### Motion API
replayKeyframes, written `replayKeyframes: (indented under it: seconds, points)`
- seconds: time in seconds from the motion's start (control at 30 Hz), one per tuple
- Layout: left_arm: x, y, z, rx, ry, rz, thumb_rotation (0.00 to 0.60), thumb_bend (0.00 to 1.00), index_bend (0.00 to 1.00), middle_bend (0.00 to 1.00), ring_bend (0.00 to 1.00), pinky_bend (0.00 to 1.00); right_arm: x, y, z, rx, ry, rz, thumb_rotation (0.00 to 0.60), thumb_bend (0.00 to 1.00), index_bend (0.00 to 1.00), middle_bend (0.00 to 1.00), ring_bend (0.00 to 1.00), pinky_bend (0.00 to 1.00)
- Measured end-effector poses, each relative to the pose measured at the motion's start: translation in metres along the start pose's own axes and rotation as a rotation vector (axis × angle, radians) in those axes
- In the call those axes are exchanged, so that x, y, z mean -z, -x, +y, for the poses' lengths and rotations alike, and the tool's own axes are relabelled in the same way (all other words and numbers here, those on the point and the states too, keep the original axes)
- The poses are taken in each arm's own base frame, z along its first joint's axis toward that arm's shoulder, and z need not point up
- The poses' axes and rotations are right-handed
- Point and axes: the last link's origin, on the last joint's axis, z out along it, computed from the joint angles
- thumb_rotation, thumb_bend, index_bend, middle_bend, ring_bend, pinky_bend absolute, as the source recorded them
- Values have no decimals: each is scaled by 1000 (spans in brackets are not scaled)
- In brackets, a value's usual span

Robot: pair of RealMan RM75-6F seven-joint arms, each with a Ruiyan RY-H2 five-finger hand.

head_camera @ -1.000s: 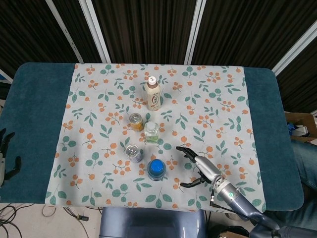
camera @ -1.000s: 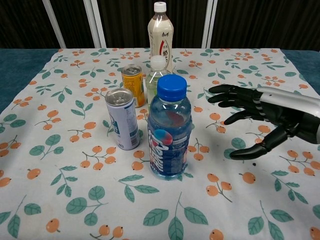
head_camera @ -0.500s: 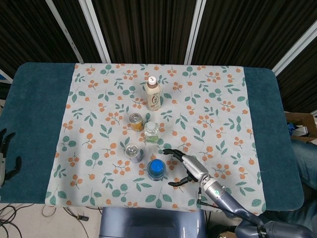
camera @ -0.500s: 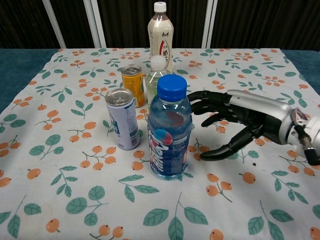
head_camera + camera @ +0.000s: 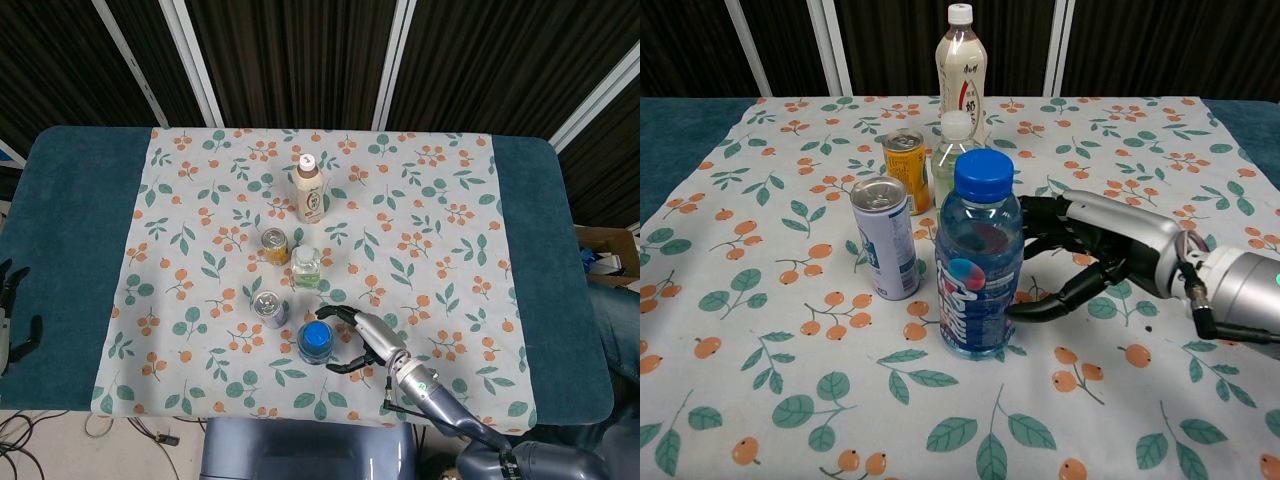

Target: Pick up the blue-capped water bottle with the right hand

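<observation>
The blue-capped water bottle (image 5: pixel 978 262) (image 5: pixel 316 342) stands upright near the table's front edge, clear with a blue label. My right hand (image 5: pixel 1080 258) (image 5: pixel 358 336) is right beside it on its right, fingers spread and curved around the bottle's side. The thumb tip reaches the bottle's lower front; whether it touches is unclear. The bottle still stands on the cloth. My left hand (image 5: pixel 12 310) hovers over the table's left end, fingers apart and holding nothing.
A silver-topped white can (image 5: pixel 885 238) stands just left of the bottle. Behind it are a yellow can (image 5: pixel 907 168), a small clear bottle (image 5: pixel 953 148) and a tall milk-tea bottle (image 5: pixel 960 68). A floral cloth (image 5: pixel 760 330) covers the table.
My right hand has moved left across the cloth, from well clear of the bottle to right against its right side, fingers now curving around it.
</observation>
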Motion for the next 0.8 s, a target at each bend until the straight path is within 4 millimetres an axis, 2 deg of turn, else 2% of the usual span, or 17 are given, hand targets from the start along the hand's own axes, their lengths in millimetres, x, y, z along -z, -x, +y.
replayKeyframes:
  seconds: [0.23,0.43,0.6,0.8]
  points:
    - [0,-1,-1,4,-7,-2,600,474,126,0,33,0,-6,6,-3,44,-18,-29,600,229,246,282,217,182]
    - [0,0,-1,0,-2,-11,600,474,128,0,34,0,-11,9,-6,63,-22,-39,600,292,283,343,276,182]
    - [0,0,-1,3,-5,-14,600,474,136,0,34,0,-14,10,-9,42,-19,-31,600,422,351,410,378,215]
    - [0,0,0,-3,-1,-31,600,475,145,0,34,0,-13,9,-10,50,-20,-18,600,449,364,419,383,216]
